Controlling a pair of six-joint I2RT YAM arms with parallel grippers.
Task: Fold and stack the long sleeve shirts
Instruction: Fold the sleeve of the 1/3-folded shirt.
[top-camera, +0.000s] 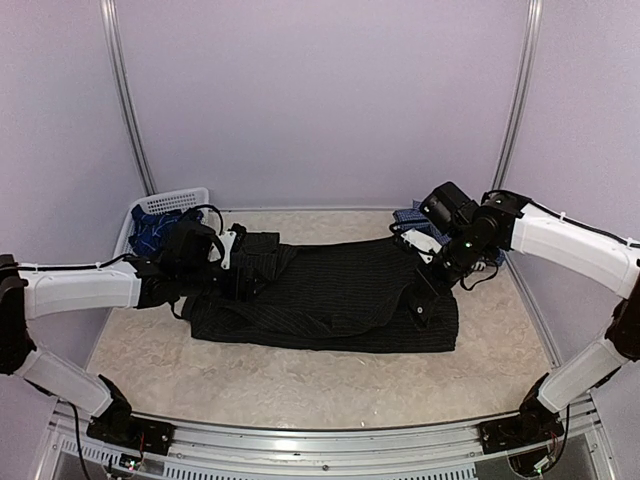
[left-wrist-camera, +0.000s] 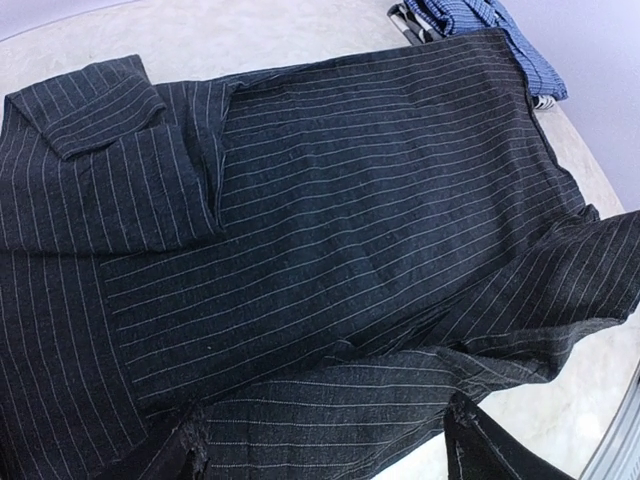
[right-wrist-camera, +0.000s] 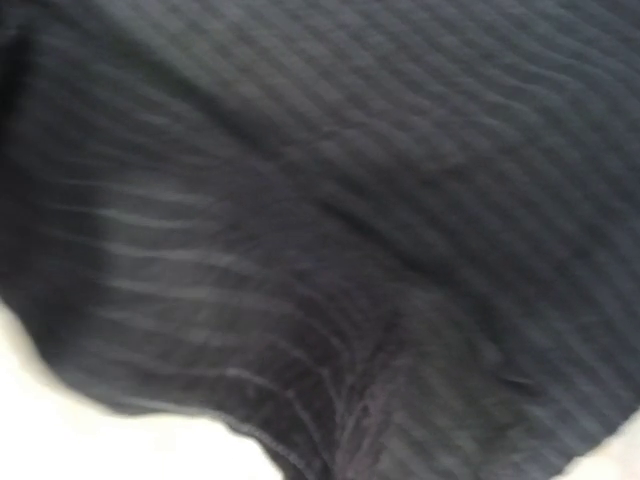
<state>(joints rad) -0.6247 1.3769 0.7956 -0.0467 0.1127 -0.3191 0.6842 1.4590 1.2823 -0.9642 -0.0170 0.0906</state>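
Note:
A black pinstriped long sleeve shirt (top-camera: 330, 295) lies spread across the middle of the table, one cuffed sleeve (left-wrist-camera: 100, 95) folded over its body. My left gripper (top-camera: 238, 268) hovers over the shirt's left end, open, its dark fingertips (left-wrist-camera: 472, 445) wide apart with only cloth beneath them. My right gripper (top-camera: 420, 298) is raised above the shirt's right side, shut on a pinch of the black cloth (right-wrist-camera: 370, 420); its fingers are hidden by blurred fabric in the right wrist view. A blue-and-white checked shirt (top-camera: 410, 217) lies at the back right.
A white lattice basket (top-camera: 172, 201) stands at the back left with a darker blue plaid shirt (top-camera: 155, 230) in it. Purple walls close in the table on three sides. A metal rail (top-camera: 330, 445) runs along the near edge between the arm bases.

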